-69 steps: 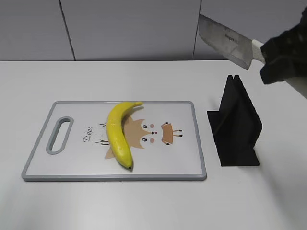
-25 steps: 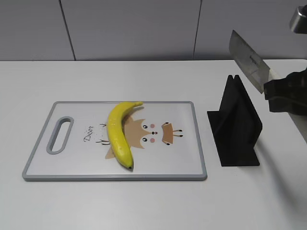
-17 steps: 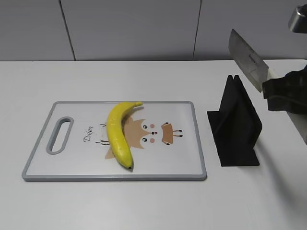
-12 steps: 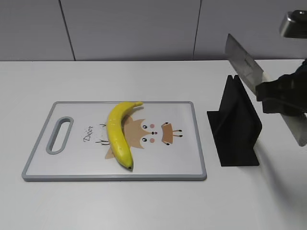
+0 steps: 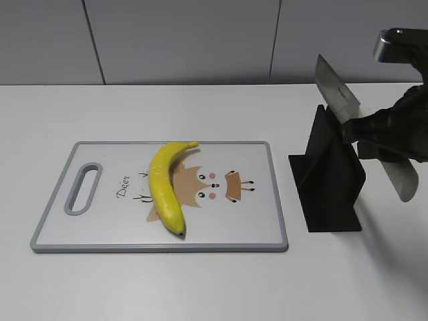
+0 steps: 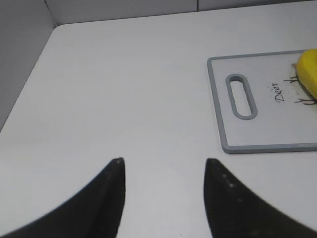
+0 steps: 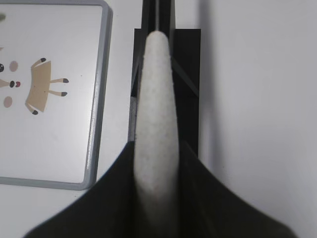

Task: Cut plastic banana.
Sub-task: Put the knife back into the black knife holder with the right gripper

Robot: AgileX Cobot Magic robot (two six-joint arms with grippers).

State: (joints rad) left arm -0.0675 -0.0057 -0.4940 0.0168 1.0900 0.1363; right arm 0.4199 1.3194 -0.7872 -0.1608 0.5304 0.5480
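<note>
Plastic banana (image 5: 166, 187) left uncut on board (image 5: 261, 231); knife (image 5: 336, 95) clamped by right gripper (image 5: 374, 137) over its stand (image 5: 331, 180); left gripper (image 6: 163, 168) kept parted, empty.

The left gripper (image 6: 163, 198) shows as two matte black fingers (image 6: 101, 206), broad at the base and curving to narrow, rounded tips, with faint pale specks on the right one. The right gripper (image 7: 157, 198) is the same matte black, its two fingers (image 7: 111, 198) flaring wide toward the wrist. From the exterior, the right gripper (image 5: 391, 134) is a blocky black mass with angular edges, and a small grey metallic part (image 5: 394, 45) with a dark top sits above it at the frame's edge.
</note>
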